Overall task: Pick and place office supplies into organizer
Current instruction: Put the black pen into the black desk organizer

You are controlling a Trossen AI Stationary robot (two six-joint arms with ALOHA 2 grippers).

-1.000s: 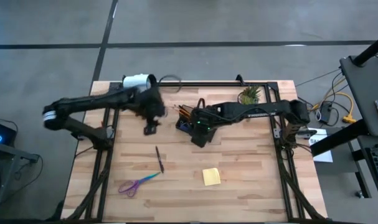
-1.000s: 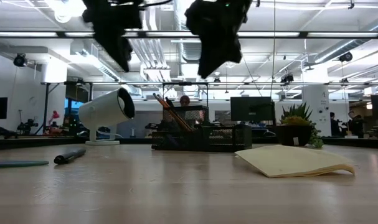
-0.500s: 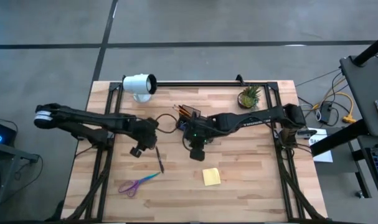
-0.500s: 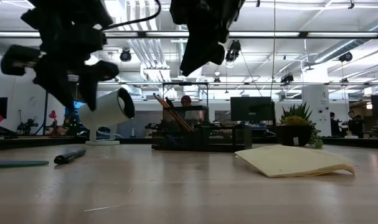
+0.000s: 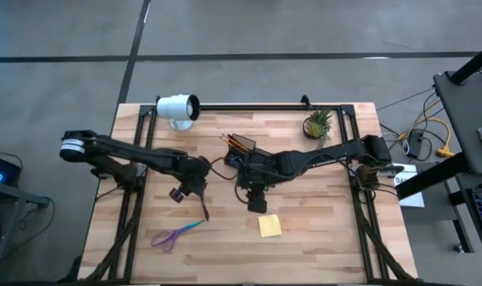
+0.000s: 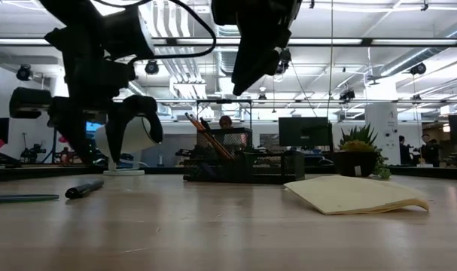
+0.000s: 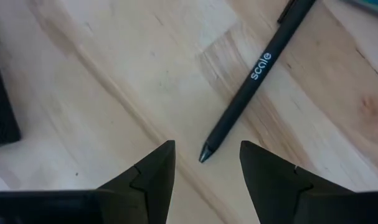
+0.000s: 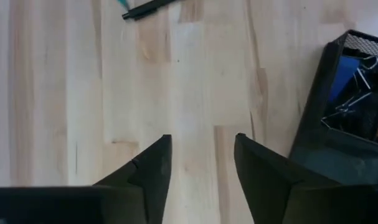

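A slim black pen (image 7: pixel 257 79) lies flat on the pale wooden table (image 5: pixel 320 238), matte, with small white lettering printed along its barrel and a fine tip at one end. Seen from above, it rests near the middle of the table, just toward the front edge from the left gripper (image 5: pixel 179 193), which hangs low over it; in the left wrist view that gripper's two dark fingers (image 7: pixel 152 177) stand apart with nothing between them, and the pen's tip sits right in the gap, the barrel running away at a slant. Further toward the front left lie the scissors (image 5: pixel 175 233), purple-handled with a blue-green stretch toward the blades, well apart from both grippers. The square yellow sticky-note pad (image 5: pixel 269 226) lies flat just in front of the right gripper (image 5: pixel 256 203), close by but not touched. That gripper's fingers (image 8: pixel 152 168) are also spread, holding nothing, with only bare wood between them. The black mesh organizer (image 5: pixel 241 156) stands just behind the right gripper, near the table's centre; orange and dark pencils (image 5: pixel 234 142) lean out of its taller section, and the right wrist view shows something blue and some wire clips (image 8: pixel 354 87) in one compartment. From table height the pen (image 6: pixel 84 188) lies below the left gripper (image 6: pixel 92 139), with the pad (image 6: pixel 356 196) off to the side.
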